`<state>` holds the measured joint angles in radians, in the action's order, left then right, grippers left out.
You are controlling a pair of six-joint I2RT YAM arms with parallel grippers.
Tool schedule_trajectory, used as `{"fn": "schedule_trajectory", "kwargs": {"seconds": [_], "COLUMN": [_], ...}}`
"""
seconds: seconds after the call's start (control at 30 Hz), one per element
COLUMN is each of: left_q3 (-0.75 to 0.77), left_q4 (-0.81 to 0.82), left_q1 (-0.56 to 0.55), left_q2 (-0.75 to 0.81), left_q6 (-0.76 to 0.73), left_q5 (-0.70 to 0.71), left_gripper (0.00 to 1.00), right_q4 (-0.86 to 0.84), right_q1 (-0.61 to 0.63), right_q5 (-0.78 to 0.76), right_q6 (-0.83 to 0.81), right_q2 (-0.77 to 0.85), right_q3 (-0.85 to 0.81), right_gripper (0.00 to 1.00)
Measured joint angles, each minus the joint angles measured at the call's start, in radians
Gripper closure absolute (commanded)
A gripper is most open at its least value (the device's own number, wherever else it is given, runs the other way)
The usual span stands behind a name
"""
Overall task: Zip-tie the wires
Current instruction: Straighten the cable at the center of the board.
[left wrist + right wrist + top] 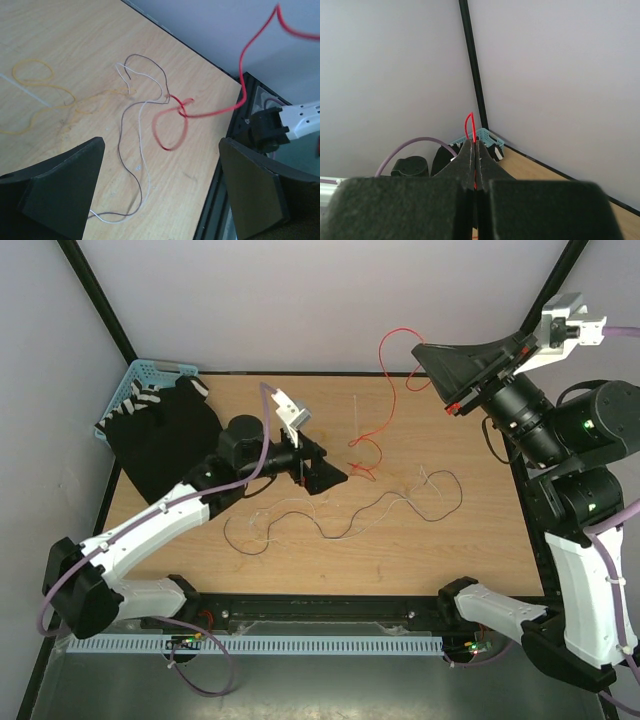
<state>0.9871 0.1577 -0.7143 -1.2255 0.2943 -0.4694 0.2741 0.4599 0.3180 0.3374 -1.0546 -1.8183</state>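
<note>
Wires (345, 502) sprawl over the table (470, 550) just past the arm bases. Brown, white and yellow strands lie flat and unbundled, with no tie around them, so I judge the job is at the gathering step.

Left gripper (161, 150) hovers well above the tangle. Its fingers are spread wide with nothing between them, and the red strand (242, 70) loops in the air in front of them. From that loop the red strand climbs to the right gripper (473, 150), raised high at the far right, whose fingers are pressed together, pinching its upper end.

The next move calls for drawing the strands into one bunch that a tie can circle.

Basket (150, 368), in the far left corner, holds black-and-white striped pieces I cannot identify. A black cloth (165, 435) touches its near side.
</note>
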Motion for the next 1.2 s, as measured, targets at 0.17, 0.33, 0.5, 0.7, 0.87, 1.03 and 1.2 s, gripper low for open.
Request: {"fn": "schedule_trajectory", "kwargs": {"seconds": [0.17, 0.33, 0.5, 0.7, 0.87, 1.03, 1.2], "left_q3": [0.029, 0.043, 0.043, 0.048, 0.084, 0.093, 0.078], "left_q4": [0.01, 0.018, 0.017, 0.028, 0.037, 0.037, 0.044], "left_q1": [-0.002, -0.026, -0.076, -0.105, -0.106, -0.106, -0.106], "left_q2": [-0.038, -0.069, -0.084, -0.103, -0.175, -0.205, -0.19], "left_q6": [-0.04, -0.052, -0.064, -0.086, -0.095, -0.103, -0.105], "left_q5": [0.024, 0.0, -0.045, -0.058, -0.058, -0.054, -0.053], "left_gripper": [0.05, 0.07, 0.07, 0.13, 0.34, 0.57, 0.81], "right_q4": [-0.001, -0.001, -0.002, -0.015, -0.018, -0.023, -0.023], "right_q1": [0.0, 0.0, 0.0, 0.0, 0.0, 0.0, 0.0], "right_q5": [0.0, -0.001, -0.005, -0.003, -0.005, -0.016, -0.064], "right_q6": [0.0, -0.001, -0.001, 0.0, 0.003, 0.001, -0.018], "right_q2": [-0.001, 0.003, 0.01, 0.017, 0.02, 0.026, 0.04], "right_q3": [0.016, 0.021, 0.022, 0.022, 0.024, 0.03, 0.048], "right_gripper": [1.0, 1.0, 1.0, 1.0, 1.0, 0.98, 0.98]}}
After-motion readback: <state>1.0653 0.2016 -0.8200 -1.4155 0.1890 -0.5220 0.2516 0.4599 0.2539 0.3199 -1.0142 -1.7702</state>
